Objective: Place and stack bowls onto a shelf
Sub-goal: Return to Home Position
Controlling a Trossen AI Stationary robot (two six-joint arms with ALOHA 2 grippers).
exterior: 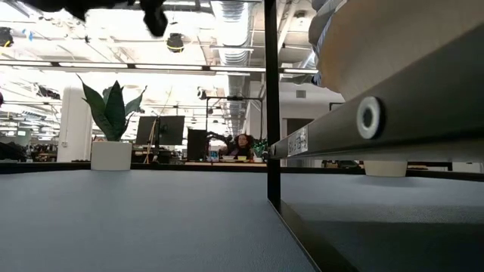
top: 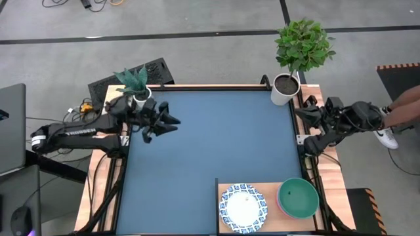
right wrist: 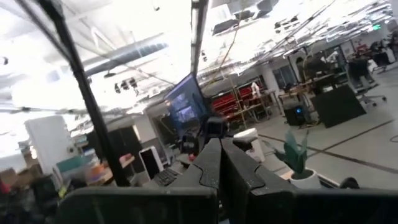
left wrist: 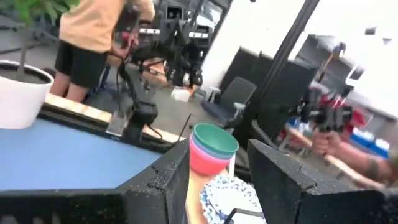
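Observation:
The shelf (top: 269, 226), a light wood board, lies at the table's near right. On it stand a stack of white bowls with blue patterned rims (top: 243, 208) and a green bowl (top: 297, 198) nested on a blue and a pink one (left wrist: 202, 158). My left gripper (top: 172, 121) hovers open over the table's far left, pointing toward the right; nothing is between its fingers (left wrist: 171, 177). My right gripper (top: 298, 113) is shut and empty at the table's far right edge, raised and pointing up into the room (right wrist: 221, 165).
A white pot with a leafy plant (top: 285, 88) stands at the far right corner. A smaller potted plant (top: 140, 95) stands at the far left, close behind my left arm. The blue tabletop (top: 210, 144) is bare in the middle. A person's leg (top: 400, 108) shows beyond the right edge.

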